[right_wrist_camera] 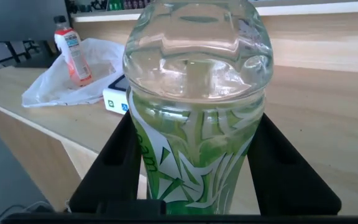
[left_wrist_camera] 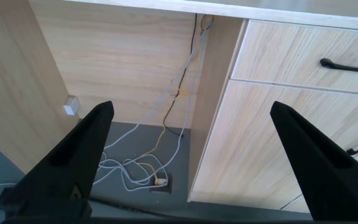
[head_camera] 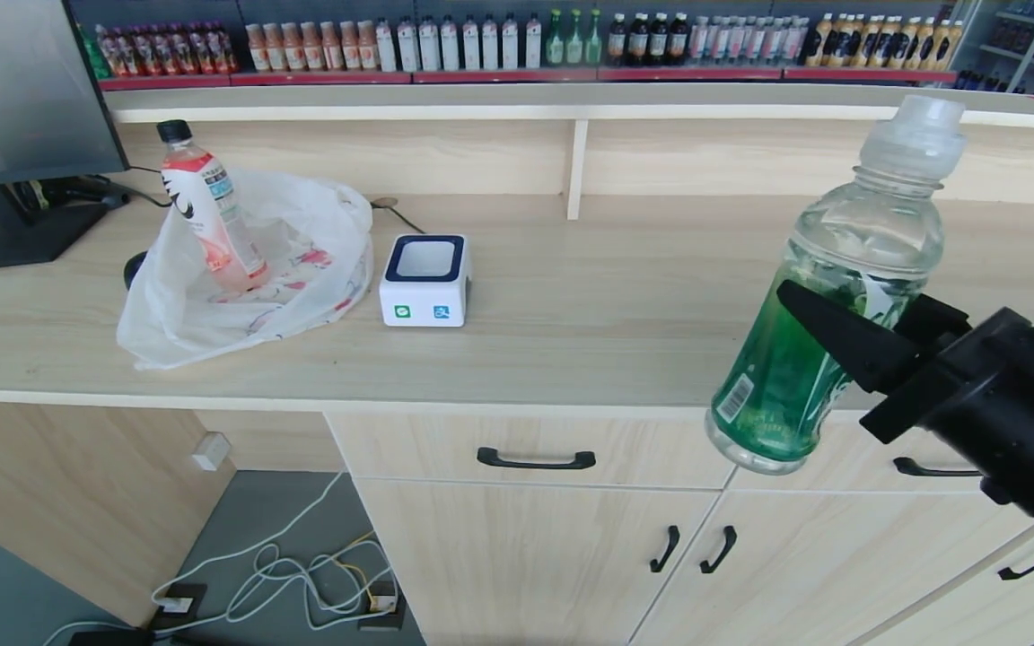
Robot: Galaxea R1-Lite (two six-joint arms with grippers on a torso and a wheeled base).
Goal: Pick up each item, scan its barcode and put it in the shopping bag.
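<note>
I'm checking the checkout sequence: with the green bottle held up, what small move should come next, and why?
Probably swing the right hand with the green bottle left toward the scanner, turning the barcode to its window. The bottle is gripped and lifted, but far to the scanner's right, before the counter's edge.

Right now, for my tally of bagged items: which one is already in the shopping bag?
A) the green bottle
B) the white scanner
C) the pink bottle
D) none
C: the pink bottle stands inside the shopping bag, while the right pincer holds the green bottle in the air.
</note>
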